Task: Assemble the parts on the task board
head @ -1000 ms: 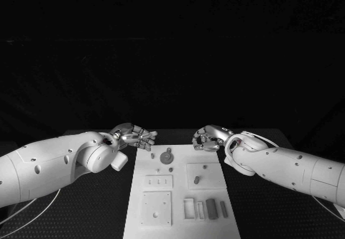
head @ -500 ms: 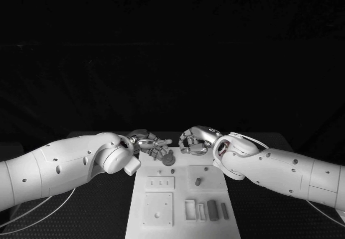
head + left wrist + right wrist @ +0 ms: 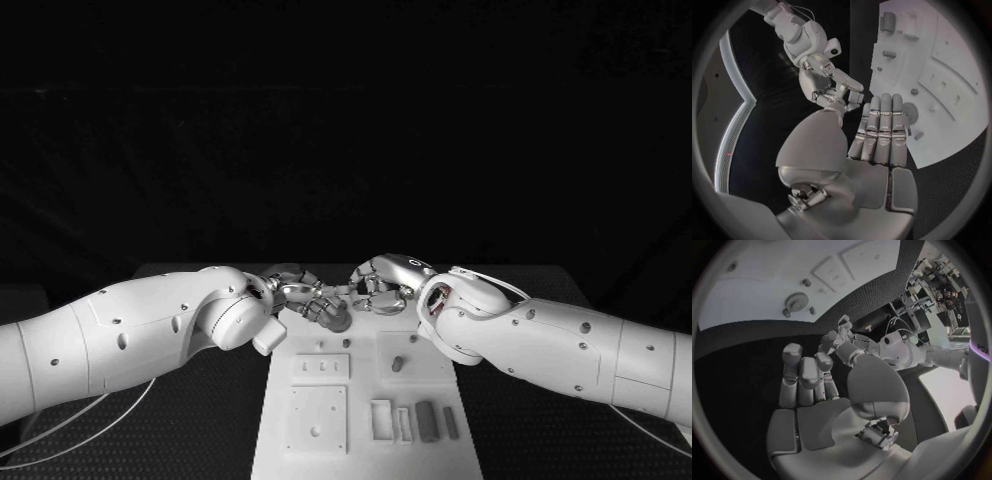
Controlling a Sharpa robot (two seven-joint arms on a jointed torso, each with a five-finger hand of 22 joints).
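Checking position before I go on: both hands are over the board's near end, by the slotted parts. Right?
Not quite. The left hand and right hand are over the board's far end, by the round part. The head view shows it.

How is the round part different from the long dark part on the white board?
The round part is a flat disc; the long dark part is a narrow bar. The round part lies at the far end of the task board; the long dark part sits at its near end. Both are grey pieces on it.
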